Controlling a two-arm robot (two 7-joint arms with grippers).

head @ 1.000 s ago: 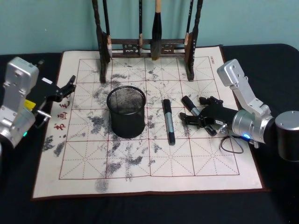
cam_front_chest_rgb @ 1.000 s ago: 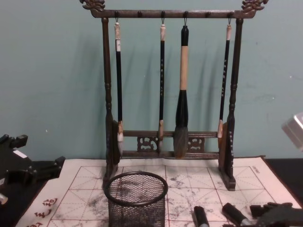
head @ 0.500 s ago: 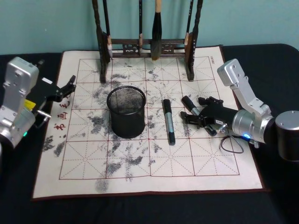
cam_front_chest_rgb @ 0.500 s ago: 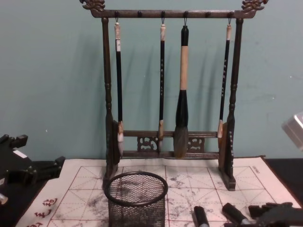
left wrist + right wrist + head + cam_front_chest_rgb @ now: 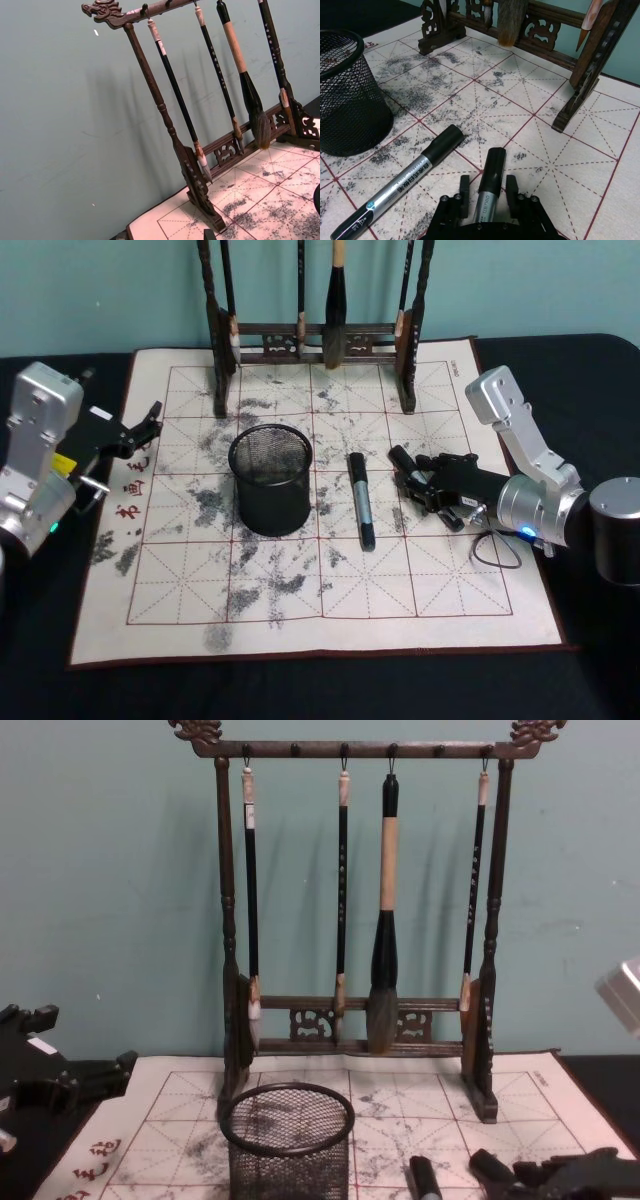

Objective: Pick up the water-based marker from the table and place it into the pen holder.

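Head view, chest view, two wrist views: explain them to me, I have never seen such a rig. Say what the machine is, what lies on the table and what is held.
This is a robot with two arms, each ending in a gripper. The head view looks down from above. The chest view looks low across the table. Each wrist view rides on one arm.

On the black table lies an ink-stained calligraphy mat with a red grid. On it stand a wooden brush rack hung with brushes and a black mesh pen holder.

The right gripper is low on the mat, its fingers either side of one marker, which is not yet lifted. The other marker lies free between it and the holder. The left gripper is parked at the mat's left edge.
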